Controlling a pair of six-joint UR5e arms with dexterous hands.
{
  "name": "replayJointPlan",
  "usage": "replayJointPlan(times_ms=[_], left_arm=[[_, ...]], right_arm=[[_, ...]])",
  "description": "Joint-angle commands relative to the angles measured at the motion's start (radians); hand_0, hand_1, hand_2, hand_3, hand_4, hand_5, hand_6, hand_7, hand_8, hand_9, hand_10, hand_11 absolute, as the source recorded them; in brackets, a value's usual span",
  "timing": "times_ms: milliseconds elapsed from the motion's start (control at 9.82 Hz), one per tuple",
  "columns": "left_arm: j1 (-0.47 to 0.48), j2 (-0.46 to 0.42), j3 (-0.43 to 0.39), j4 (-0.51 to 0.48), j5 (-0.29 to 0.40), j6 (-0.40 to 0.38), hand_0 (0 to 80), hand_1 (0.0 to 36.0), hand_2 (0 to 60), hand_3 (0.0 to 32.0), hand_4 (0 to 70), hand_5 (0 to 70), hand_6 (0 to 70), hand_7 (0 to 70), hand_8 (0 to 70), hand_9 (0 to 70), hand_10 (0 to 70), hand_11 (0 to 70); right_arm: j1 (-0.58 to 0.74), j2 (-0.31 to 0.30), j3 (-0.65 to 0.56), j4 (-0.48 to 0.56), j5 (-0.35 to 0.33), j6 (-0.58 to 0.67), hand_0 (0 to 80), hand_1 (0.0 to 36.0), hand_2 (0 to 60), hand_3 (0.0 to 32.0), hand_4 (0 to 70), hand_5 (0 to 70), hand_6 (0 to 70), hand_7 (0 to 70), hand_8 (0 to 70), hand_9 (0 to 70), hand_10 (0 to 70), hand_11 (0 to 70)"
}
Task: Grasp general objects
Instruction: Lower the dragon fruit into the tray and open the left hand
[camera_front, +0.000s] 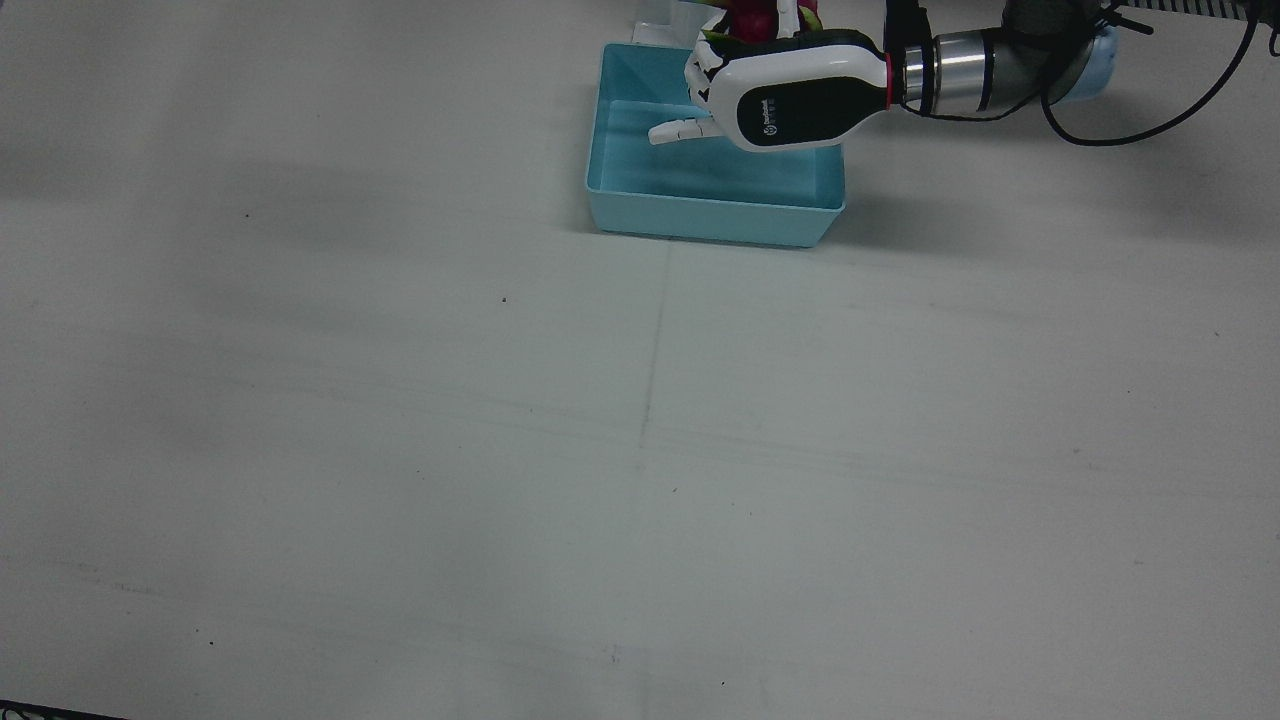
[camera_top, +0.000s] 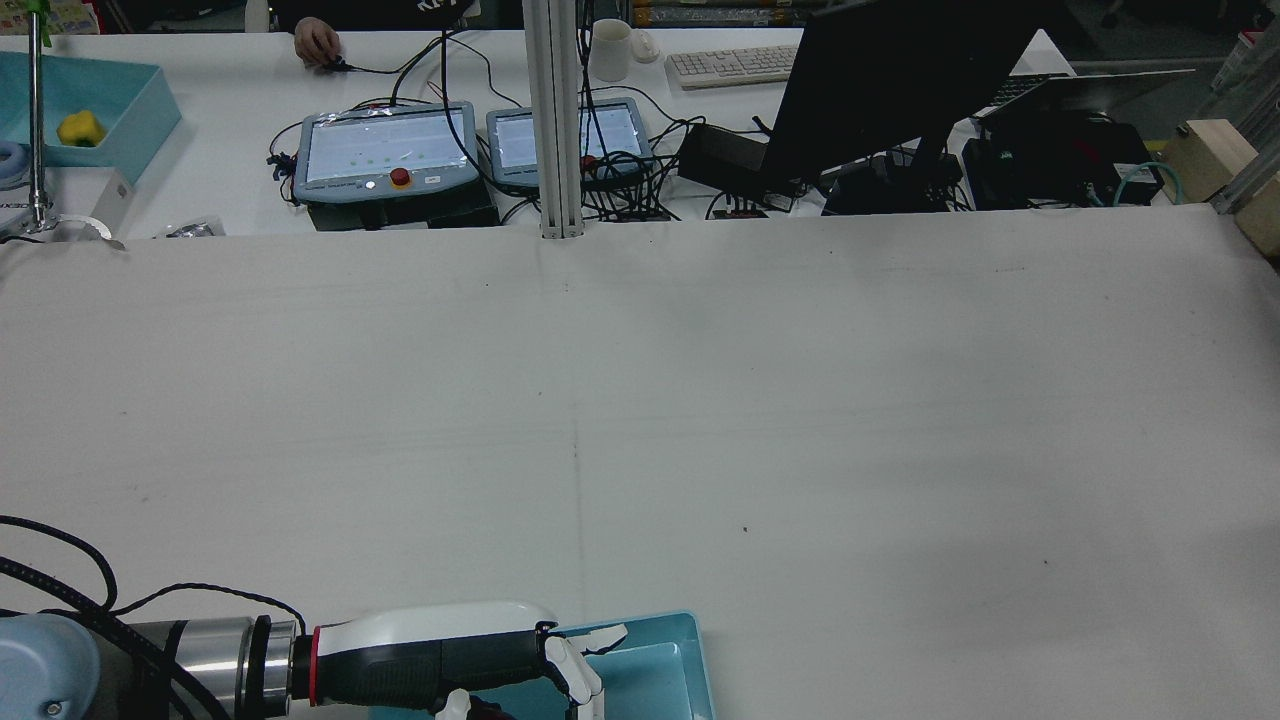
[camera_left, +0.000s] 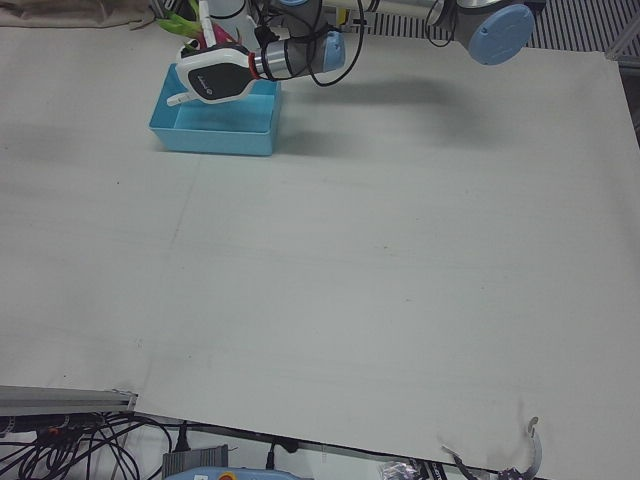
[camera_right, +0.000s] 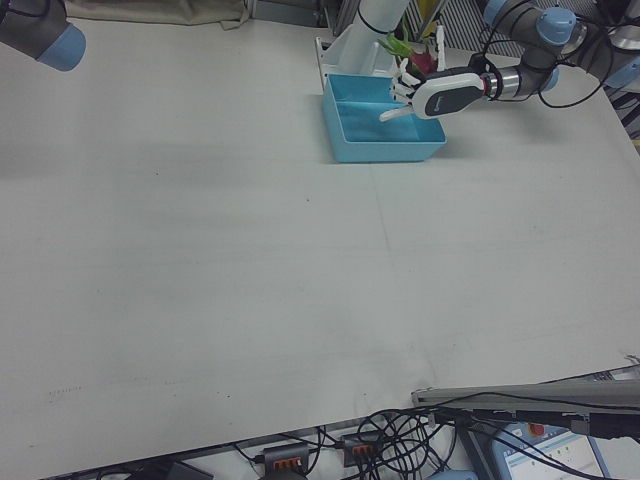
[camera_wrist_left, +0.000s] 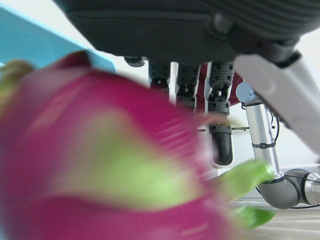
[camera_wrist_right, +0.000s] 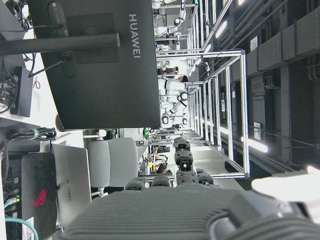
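1 object, a pink-and-green dragon fruit (camera_wrist_left: 115, 165), is already clasped in the curled fingers of the left hand (camera_front: 790, 90) above the far edge of the blue bin (camera_front: 700, 215) on the white surface (camera_front: 640, 450), so judging by this, the grasp is done and only setting it down remains.

one blue bin (camera_front: 700, 215), one dragon fruit (camera_wrist_left: 110, 165), seemingly whole

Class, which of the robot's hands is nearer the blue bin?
The left hand: it hangs above the blue bin, holding a pink fruit. The right hand's fingers point away toward the desks.
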Motion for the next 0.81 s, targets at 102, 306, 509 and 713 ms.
replayJointPlan(times_ms=[102,306,509,713], left_arm=[[0.001,0.006,0.003,-0.009,0.0,-0.009,47.1,13.7,0.0,0.0,0.0,0.0,0.0,0.0,0.0,0.0,0.0,0.0],[0.001,0.006,0.007,-0.012,0.0,-0.009,47.1,13.4,0.0,0.0,0.0,0.0,0.0,0.0,0.0,0.0,0.0,0.0],[-0.013,0.02,0.13,-0.178,0.008,-0.116,47.6,14.0,0.0,0.0,0.0,0.0,0.0,0.0,0.0,0.0,0.0,0.0],[-0.114,0.034,0.28,-0.35,0.005,-0.247,47.7,14.1,0.0,0.0,0.1,0.0,0.0,0.0,0.0,0.0,0.0,0.0]], right_arm=[[0.0,0.0,0.0,0.0,0.0,0.0,0.0,0.0,0.0,0.0,0.0,0.0,0.0,0.0,0.0,0.0,0.0,0.0],[0.0,0.0,0.0,0.0,0.0,0.0,0.0,0.0,0.0,0.0,0.0,0.0,0.0,0.0,0.0,0.0,0.0,0.0],[0.0,0.0,0.0,0.0,0.0,0.0,0.0,0.0,0.0,0.0,0.0,0.0,0.0,0.0,0.0,0.0,0.0,0.0],[0.0,0.0,0.0,0.0,0.0,0.0,0.0,0.0,0.0,0.0,0.0,0.0,0.0,0.0,0.0,0.0,0.0,0.0]])
